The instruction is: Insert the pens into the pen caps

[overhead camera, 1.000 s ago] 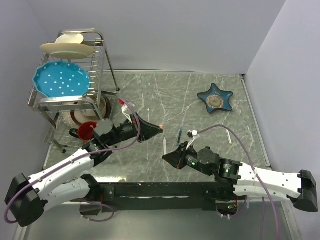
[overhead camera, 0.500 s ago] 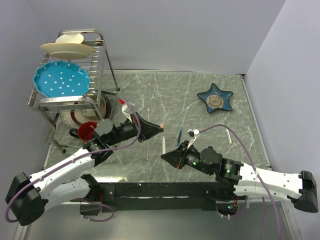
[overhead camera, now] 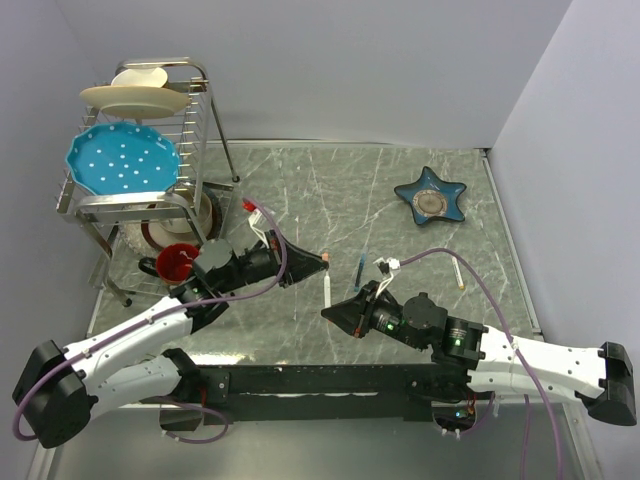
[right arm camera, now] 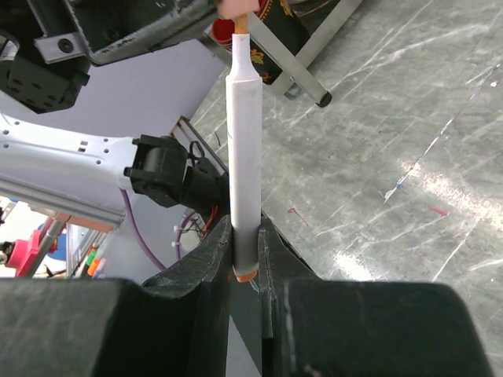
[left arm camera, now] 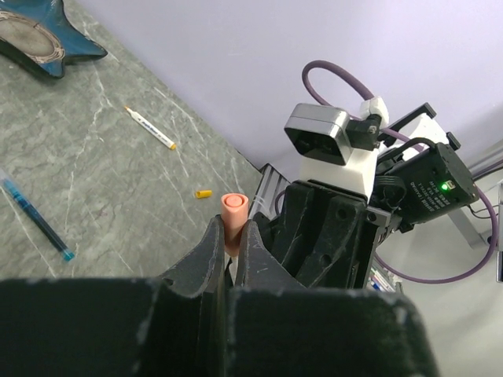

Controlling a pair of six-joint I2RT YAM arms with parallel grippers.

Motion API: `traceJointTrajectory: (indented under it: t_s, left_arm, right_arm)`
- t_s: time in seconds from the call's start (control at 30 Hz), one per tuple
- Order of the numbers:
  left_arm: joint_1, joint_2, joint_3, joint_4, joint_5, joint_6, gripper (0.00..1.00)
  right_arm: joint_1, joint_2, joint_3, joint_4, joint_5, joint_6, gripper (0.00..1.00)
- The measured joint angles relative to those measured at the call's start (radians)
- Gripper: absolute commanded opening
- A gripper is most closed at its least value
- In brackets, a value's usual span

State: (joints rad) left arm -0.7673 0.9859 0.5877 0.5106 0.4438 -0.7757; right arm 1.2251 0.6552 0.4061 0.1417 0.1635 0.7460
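My left gripper is shut on a salmon-red pen cap, whose open end sticks out past the fingertips. My right gripper is shut on a white pen with an orange rear end, held upright in the right wrist view. The pen's orange tip meets the cap at the top edge of that view. From above, the pen runs between the two grippers. A blue pen and a white pen with a yellow tip lie on the table. A yellow-orange cap lies loose.
A dish rack with a blue plate and a cream plate stands at the far left, with a red cup at its foot. A blue star-shaped dish sits at the far right. The table is grey marble.
My left gripper has shifted a little toward the right gripper, bringing the cap down onto the pen tip. The right gripper has edged slightly left.
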Motion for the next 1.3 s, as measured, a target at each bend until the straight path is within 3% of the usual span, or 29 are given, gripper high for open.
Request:
traceJointTrajectory:
  t_s: [0.53, 0.77, 1.03, 1.3]
  left_arm:
    - [-0.018, -0.004, -0.062, 0.066, 0.029, -0.054, 0.01]
    - [-0.037, -0.076, -0.110, 0.091, 0.019, -0.065, 0.01]
    - [-0.047, -0.089, -0.142, 0.132, 0.010, -0.099, 0.29]
    - [-0.068, -0.164, -0.130, 0.060, 0.012, -0.074, 0.57]
  right_arm:
    - [0.001, -0.008, 0.000, -0.008, 0.000, -0.017, 0.00]
    - [0.011, -0.032, 0.001, -0.013, -0.035, -0.058, 0.00]
    - [0.013, -0.027, 0.002, -0.013, -0.065, -0.082, 0.00]
    - [0.005, -0.028, 0.002, 0.035, -0.076, -0.071, 0.00]
